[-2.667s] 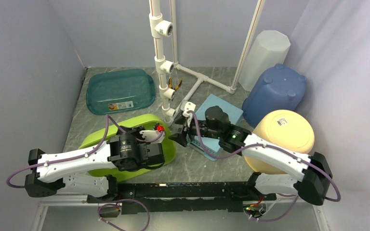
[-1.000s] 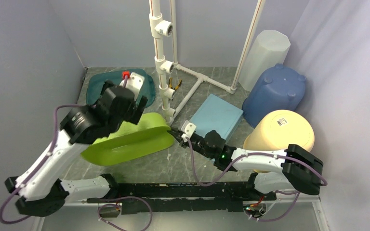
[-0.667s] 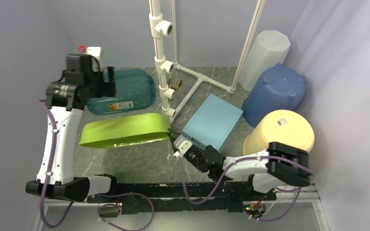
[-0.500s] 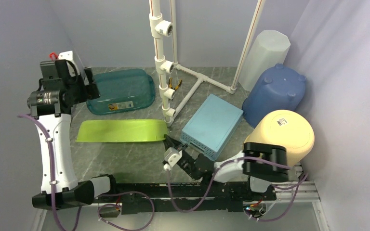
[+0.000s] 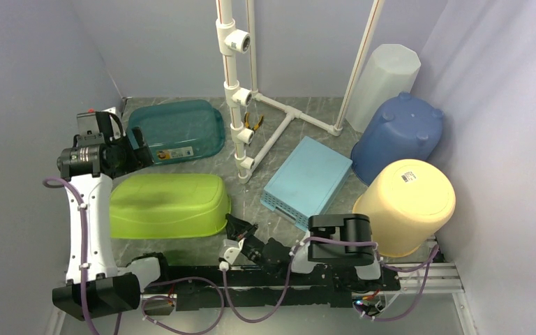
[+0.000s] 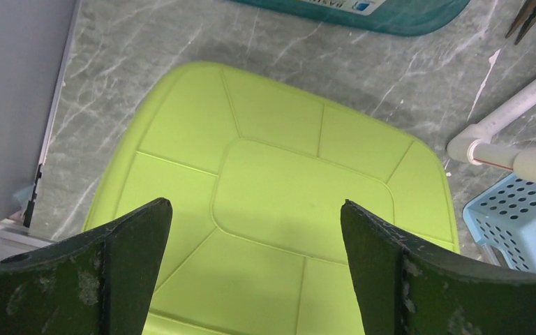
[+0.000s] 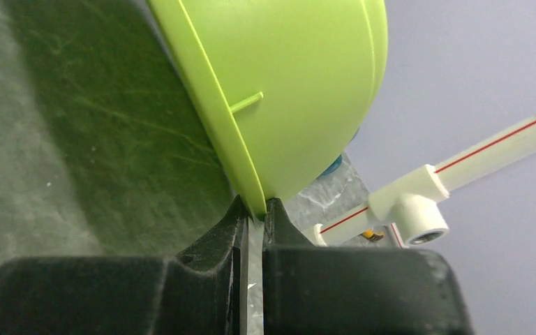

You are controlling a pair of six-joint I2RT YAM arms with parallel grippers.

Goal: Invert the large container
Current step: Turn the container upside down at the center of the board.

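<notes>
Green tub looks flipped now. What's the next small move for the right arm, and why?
Probably open the right gripper and back it off toward the near edge. The green tub is bottom-up, its near edge still held off the table, so the flip looks almost done, yet the right jaws are closed on the tub's rim. The left gripper is open above it, holding nothing.

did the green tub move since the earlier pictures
Yes. The green tub has been flipped bottom up and now lies a bit left of where it was, its right end farther from the white pipe stand.
</notes>
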